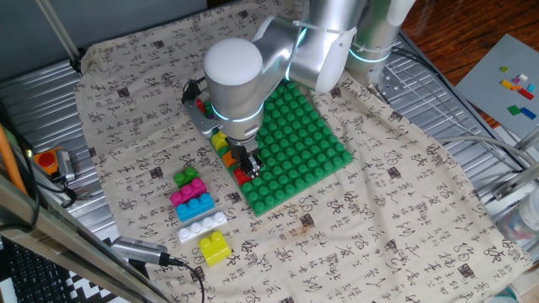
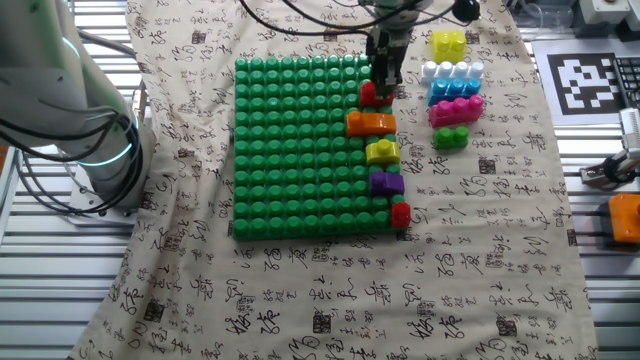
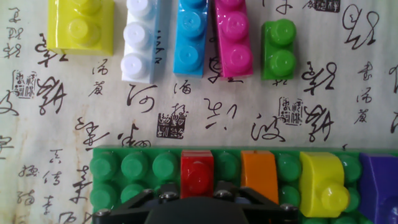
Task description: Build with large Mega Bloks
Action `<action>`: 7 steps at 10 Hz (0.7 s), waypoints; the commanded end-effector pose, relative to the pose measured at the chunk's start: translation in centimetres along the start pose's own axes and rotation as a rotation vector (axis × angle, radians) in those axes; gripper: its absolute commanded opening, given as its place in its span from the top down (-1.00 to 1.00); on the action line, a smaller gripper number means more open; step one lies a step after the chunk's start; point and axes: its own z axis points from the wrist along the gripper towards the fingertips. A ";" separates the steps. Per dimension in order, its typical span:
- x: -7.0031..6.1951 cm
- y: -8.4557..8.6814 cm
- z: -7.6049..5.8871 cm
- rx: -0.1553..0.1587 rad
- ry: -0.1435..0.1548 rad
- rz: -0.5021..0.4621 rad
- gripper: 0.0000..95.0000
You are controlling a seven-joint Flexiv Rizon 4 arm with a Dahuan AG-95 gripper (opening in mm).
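A small red Mega Blok (image 2: 368,94) sits on the green studded baseplate (image 2: 290,150), on the plate's edge column nearest the loose bricks. The pincer (image 2: 385,72) stands directly over it, fingers pointing down; whether the fingers are clamped on the red brick or merely around it cannot be told, as the hand view shows only the dark fingertips (image 3: 186,199) at the brick's lower edge.

Along the same edge of the baseplate, in the other fixed view running toward 6 o'clock from the red brick, stand an orange brick (image 2: 371,123), a yellow brick (image 2: 382,151), a purple brick (image 2: 386,183) and a second red brick (image 2: 400,213) at the plate's corner.

Off the plate, at about 3 o'clock from the pincer in that view, five loose bricks lie in a row on the cloth: a yellow block (image 2: 449,45) farthest up, then a white brick (image 2: 452,72), a blue brick (image 2: 454,90), a pink brick (image 2: 456,109) and a small green brick (image 2: 451,137). They lie close together, side by side.

A cream cloth printed with dark characters (image 2: 300,290) covers the worktop under everything. At 9 o'clock in the other fixed view stands the silver robot arm base (image 2: 70,100).
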 end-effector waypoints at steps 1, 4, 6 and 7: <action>0.3 0.0 -0.8 -0.007 0.015 0.009 -0.20; 1.6 0.3 -5.6 -0.016 0.090 -0.004 1.00; 3.1 1.5 -8.5 -0.020 0.134 -0.001 1.00; 4.1 2.1 -9.6 -0.021 0.135 0.004 1.00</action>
